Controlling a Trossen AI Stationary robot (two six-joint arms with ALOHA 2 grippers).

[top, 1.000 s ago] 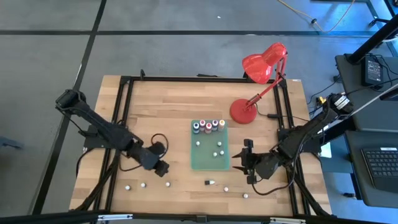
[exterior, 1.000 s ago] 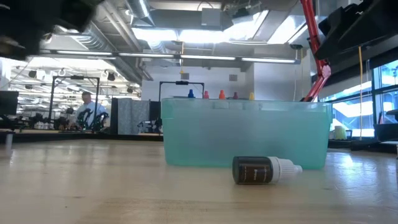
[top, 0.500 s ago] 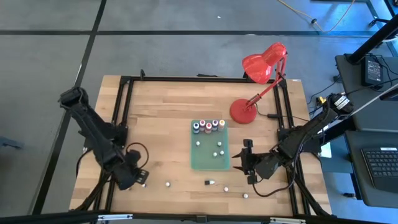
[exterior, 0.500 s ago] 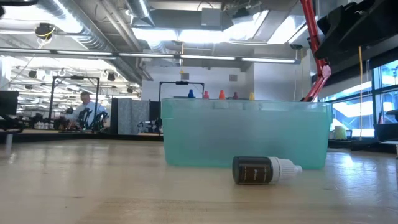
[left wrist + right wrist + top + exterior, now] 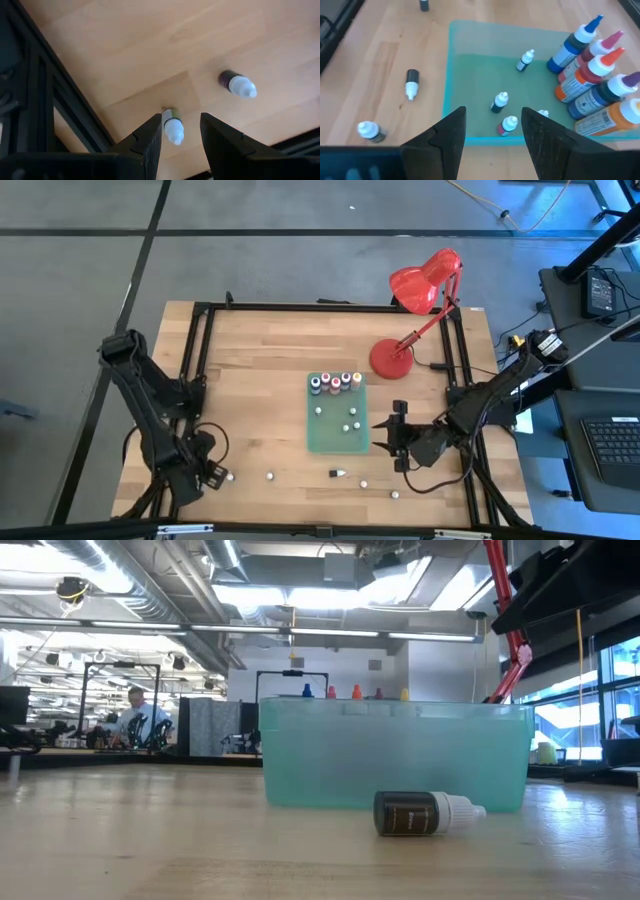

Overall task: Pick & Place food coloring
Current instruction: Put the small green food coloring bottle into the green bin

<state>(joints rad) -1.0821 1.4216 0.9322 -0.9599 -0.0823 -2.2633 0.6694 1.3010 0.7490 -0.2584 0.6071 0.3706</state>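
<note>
The left gripper (image 5: 180, 135) hangs low over the 7 o'clock corner of the pale wooden table (image 5: 260, 370), its 2 dark fingers apart and holding nothing, with a tiny green-banded food-coloring bottle with a white cap (image 5: 172, 126) standing upright in the gap between them. A second small dark bottle with a white cap (image 5: 237, 83) stands near it, at about 2 o'clock from it in the left wrist view. The right gripper (image 5: 393, 437) waits at the 3 o'clock side of the translucent green plastic tray (image 5: 322, 442), fingers also parted and empty.

The tray sits at the table's centre with a row of larger colored squeeze bottles (image 5: 600, 80) along its 12 o'clock edge and a few tiny bottles (image 5: 500, 101) standing inside. More small bottles are scattered along the 6 o'clock edge, including a dark one with a white nozzle (image 5: 428, 812) lying just in front of the tray.

I judge the step in hand to be the left arm's pick. To do it well, descend straight down so the bottle stays centred, and close across its body, not its tapered cap (a standing bottle may tip if knocked). The black frame rail (image 5: 55, 105) runs close by, so the fingers should keep clear of it. Lift before swinging toward the tray.
</note>
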